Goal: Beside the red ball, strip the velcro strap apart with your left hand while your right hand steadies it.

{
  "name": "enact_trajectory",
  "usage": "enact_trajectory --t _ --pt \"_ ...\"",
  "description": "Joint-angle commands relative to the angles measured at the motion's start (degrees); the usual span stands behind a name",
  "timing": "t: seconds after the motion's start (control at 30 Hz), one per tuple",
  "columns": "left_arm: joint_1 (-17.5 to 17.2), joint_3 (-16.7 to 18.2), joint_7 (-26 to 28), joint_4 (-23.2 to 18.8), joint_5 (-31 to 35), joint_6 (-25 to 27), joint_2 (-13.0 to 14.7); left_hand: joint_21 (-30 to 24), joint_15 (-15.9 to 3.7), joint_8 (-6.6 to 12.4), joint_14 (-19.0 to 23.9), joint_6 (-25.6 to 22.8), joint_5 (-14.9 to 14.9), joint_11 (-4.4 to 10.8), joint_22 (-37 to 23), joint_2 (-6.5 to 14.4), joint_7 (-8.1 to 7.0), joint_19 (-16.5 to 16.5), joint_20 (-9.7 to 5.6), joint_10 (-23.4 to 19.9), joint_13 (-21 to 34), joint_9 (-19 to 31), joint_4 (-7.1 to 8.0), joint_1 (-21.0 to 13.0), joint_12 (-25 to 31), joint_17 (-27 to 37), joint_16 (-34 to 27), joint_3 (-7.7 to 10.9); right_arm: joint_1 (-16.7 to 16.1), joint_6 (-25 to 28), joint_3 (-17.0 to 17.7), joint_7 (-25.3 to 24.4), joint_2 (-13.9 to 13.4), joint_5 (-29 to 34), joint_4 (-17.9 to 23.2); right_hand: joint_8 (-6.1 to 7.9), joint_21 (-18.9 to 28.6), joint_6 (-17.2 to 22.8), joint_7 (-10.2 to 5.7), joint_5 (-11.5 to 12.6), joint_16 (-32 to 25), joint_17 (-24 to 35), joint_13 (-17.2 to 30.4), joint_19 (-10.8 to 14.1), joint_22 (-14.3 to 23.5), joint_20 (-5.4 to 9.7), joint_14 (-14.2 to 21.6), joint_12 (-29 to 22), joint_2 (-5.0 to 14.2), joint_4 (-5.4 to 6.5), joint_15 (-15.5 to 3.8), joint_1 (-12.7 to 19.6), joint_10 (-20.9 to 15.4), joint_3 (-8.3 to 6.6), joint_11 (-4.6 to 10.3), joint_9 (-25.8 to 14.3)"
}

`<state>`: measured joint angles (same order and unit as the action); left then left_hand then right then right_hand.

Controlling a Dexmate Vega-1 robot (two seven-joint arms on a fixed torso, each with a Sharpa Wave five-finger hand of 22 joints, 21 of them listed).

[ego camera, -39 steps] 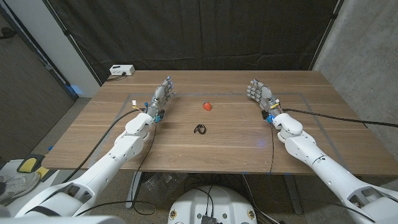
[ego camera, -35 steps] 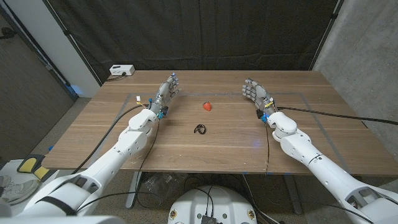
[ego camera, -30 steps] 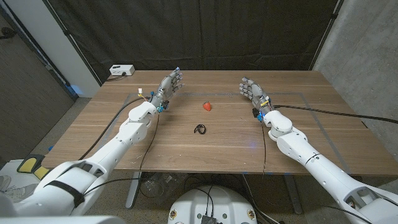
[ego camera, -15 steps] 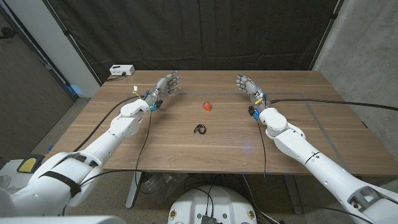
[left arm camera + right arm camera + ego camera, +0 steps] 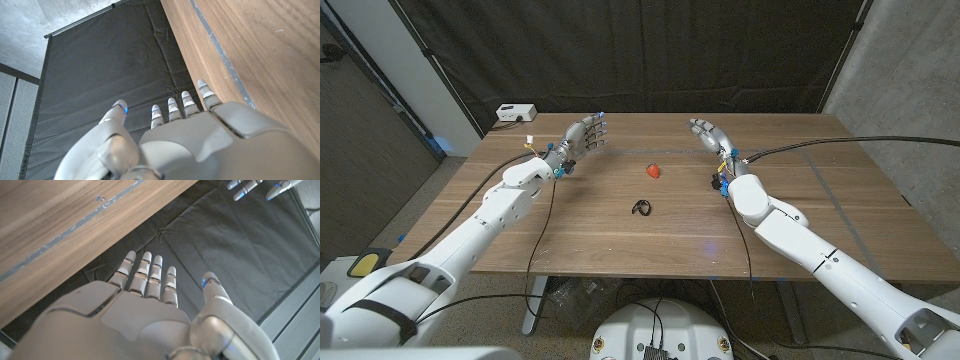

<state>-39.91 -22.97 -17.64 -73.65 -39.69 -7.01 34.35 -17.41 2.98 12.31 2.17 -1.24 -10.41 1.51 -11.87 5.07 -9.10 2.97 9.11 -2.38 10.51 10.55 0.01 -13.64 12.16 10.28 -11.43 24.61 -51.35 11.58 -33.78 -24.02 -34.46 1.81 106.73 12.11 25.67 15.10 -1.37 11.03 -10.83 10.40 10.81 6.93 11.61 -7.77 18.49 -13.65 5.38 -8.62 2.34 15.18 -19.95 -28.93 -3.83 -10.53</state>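
i see both hands raised near the table's [image 5: 620, 250] far edge, left hand [image 5: 582, 135] and right hand [image 5: 708, 134] spread wide, holding nothing. the strap [image 5: 641, 208] lies mid-table, ball [image 5: 653, 170] just beyond, bare wood all round; strap detail too small to read.

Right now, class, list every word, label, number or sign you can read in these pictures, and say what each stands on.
None can be read.
The white box at the table's far corner: any marking is too small to read.
The red ball and the velcro strap: no print visible.
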Motion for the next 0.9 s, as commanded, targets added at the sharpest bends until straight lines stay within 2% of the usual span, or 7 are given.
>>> enact_trajectory --t 0.03,0.5,0.57,0.67,0.9 --pt "-2.6 0.5 1.1 -6.2 -1.0 3.0 3.5 -0.3 0.18 0.2 0.9 -0.3 -0.4 -0.01 -0.1 -0.4 -0.1 0.6 0.47 -0.9 0.1 0.1 0.21 -0.2 0.3 0.2 -0.3 0.1 0.0 15.9 -5.5 -1.8 -0.7 13.8 9.1 0.29 0.5 0.7 -0.12 0.2 -0.6 0.1 0.2 0.5 0.1 -0.04 0.8 -0.5 -0.07 -0.25 -0.51 1.0 -1.0 -0.44 0.08 -0.2" --pt "-2.6 -0.1 1.5 -8.6 -1.1 5.0 4.6 -0.4 0.03 0.17 1.7 -1.0 -0.4 -0.28 -0.1 -0.3 0.12 0.7 0.58 -2.0 0.2 0.1 0.23 -0.3 0.5 0.3 -0.3 0.18 1.4 31.4 -12.3 1.2 0.3 25.6 14.2 0.28 0.7 1.5 -0.5 0.3 -0.8 0.1 0.2 1.1 0.1 0.0 1.8 -0.5 0.35 -0.35 -1.29 1.7 -1.5 -0.97 0.67 -0.2" --pt "-2.2 -0.5 1.2 -8.5 -1.0 5.5 4.5 -0.4 0.08 0.16 1.7 -1.0 -0.4 -0.26 -0.1 -0.3 0.12 0.7 0.61 -2.0 0.2 0.1 0.23 -0.3 0.5 0.3 -0.3 0.19 2.1 34.4 -14.4 1.6 0.7 28.6 14.6 0.29 0.7 1.7 -0.55 0.3 -0.9 0.2 0.2 1.1 0.1 0.05 2.1 -0.6 0.64 -0.19 -1.54 1.7 -1.7 -1.01 0.84 -0.2" --pt "-1.9 -0.7 1.2 -8.4 -1.0 5.6 4.4 -0.4 0.04 0.14 1.8 -1.0 -0.4 -0.37 -0.1 -0.3 0.14 0.7 0.57 -2.1 0.2 0.1 0.24 -0.3 0.5 0.3 -0.3 0.2 2.3 35.3 -15.5 2.3 0.7 30.2 14.8 0.21 0.9 1.7 -0.56 0.3 -1.1 0.2 0.2 1.6 0.1 0.19 2.7 -0.6 0.7 -0.1 -1.88 1.7 -1.9 -0.97 1.19 -0.2" --pt "-0.7 -1.6 0.2 -6.8 -0.7 5.7 3.4 -0.4 0.02 0.08 2.0 -1.1 -0.4 -0.35 -0.1 -0.2 0.22 0.9 0.62 -2.1 0.2 0.2 0.26 -0.3 0.5 0.3 -0.3 0.23 3.3 40.9 -20.5 4.6 2.2 36.9 15.3 0.12 1.2 2.2 -0.73 0.3 -1.5 0.4 0.1 2.5 0.1 0.47 4.1 -0.8 1.29 0.07 -2.92 2.1 -3.0 -1.15 1.37 -0.2"
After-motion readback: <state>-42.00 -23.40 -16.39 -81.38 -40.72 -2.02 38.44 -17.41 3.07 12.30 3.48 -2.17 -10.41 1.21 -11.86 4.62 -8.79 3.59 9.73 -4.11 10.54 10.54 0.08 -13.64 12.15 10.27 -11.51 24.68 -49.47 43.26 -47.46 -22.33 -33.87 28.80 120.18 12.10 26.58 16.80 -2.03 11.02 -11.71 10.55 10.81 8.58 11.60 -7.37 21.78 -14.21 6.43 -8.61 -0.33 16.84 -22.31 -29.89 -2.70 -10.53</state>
